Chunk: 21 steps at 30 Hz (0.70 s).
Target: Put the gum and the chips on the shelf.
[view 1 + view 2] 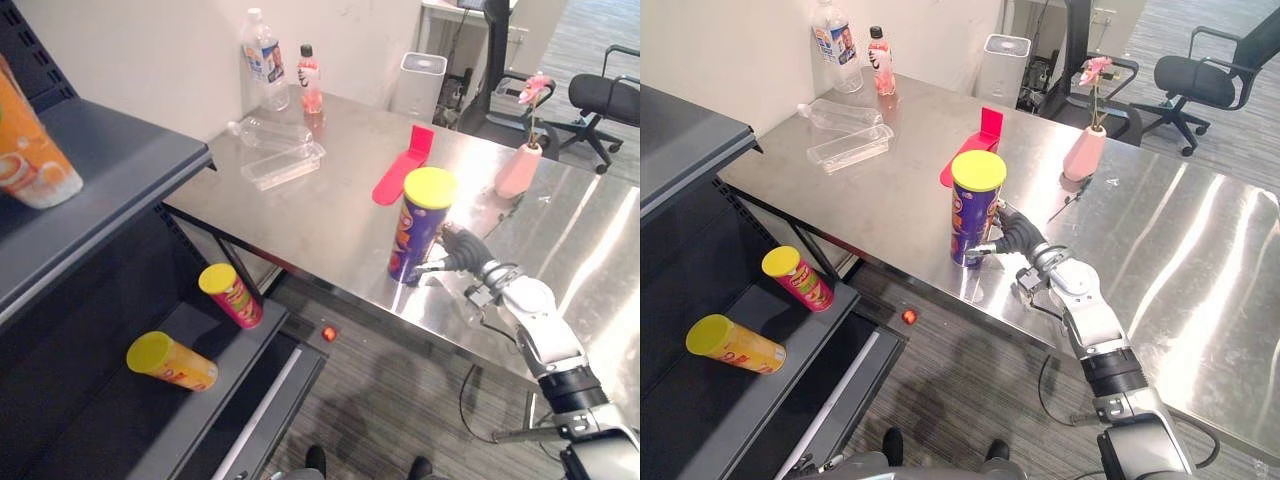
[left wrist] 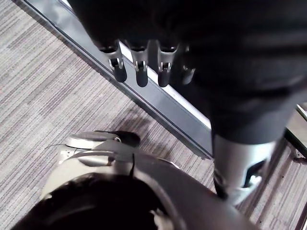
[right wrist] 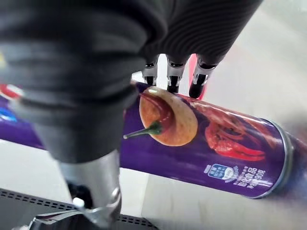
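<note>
A purple chips can (image 1: 418, 225) with a yellow lid stands upright near the front edge of the steel table (image 1: 300, 215). My right hand (image 1: 1015, 238) is at its lower half from the right. In the right wrist view the can (image 3: 201, 143) lies between the straight fingers (image 3: 172, 79) and the thumb, which touches it near the base. My left hand (image 2: 139, 72) hangs with relaxed fingers over the grey floor, holding nothing. The dark shelf (image 1: 110, 200) stands at the left. I cannot pick out any gum.
On the lower shelf board (image 1: 100, 420) stand an orange can (image 1: 172, 361) and a red can (image 1: 231, 295), both yellow-lidded. The table carries a red scoop-shaped thing (image 1: 404, 166), a pink vase (image 1: 519, 168), clear bottles (image 1: 266, 60) and a clear tray (image 1: 282, 165). A small red object (image 1: 328, 333) lies on the floor.
</note>
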Tool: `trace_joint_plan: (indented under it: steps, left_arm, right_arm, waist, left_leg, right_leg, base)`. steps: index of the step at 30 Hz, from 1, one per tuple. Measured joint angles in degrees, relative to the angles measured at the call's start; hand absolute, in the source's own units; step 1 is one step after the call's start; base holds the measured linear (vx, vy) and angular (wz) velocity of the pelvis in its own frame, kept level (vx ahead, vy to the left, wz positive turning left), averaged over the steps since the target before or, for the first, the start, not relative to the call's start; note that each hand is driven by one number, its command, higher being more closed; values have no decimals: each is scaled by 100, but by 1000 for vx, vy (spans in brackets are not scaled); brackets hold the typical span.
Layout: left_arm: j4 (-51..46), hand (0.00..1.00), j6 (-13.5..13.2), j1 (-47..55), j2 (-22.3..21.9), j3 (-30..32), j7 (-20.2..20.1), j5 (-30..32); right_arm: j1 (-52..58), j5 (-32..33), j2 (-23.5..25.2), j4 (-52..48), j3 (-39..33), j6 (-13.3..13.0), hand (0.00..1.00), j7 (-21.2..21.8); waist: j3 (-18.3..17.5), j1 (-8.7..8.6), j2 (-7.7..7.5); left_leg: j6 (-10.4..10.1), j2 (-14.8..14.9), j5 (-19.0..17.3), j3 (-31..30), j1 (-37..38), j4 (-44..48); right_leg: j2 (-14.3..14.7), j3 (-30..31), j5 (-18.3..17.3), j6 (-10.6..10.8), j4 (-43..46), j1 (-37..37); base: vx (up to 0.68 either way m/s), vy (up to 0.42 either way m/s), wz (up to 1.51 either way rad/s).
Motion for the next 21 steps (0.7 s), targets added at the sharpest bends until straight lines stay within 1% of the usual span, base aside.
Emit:
trace_joint_plan:
  steps: [7,21]
  left_arm:
    - [1,0,0,-1,0,0,0,0]
    - [2,0,0,-1,1,-3,0,0]
  right_arm:
    - [0,-5,5,-90,115,5,100,-22]
    - [0,-6,5,-86,119,5,100,-57]
  waist:
    - [0,2,0]
    - [0,5,0]
  left_leg:
    - [0,1,0,-1,0,0]
    - [0,0,1,3,2,-1]
  right_leg:
    - [1,0,0,0,0,0]
    - [2,2,0,-1,1,0]
  base:
    - [0,0,0]
    - [0,0,0]
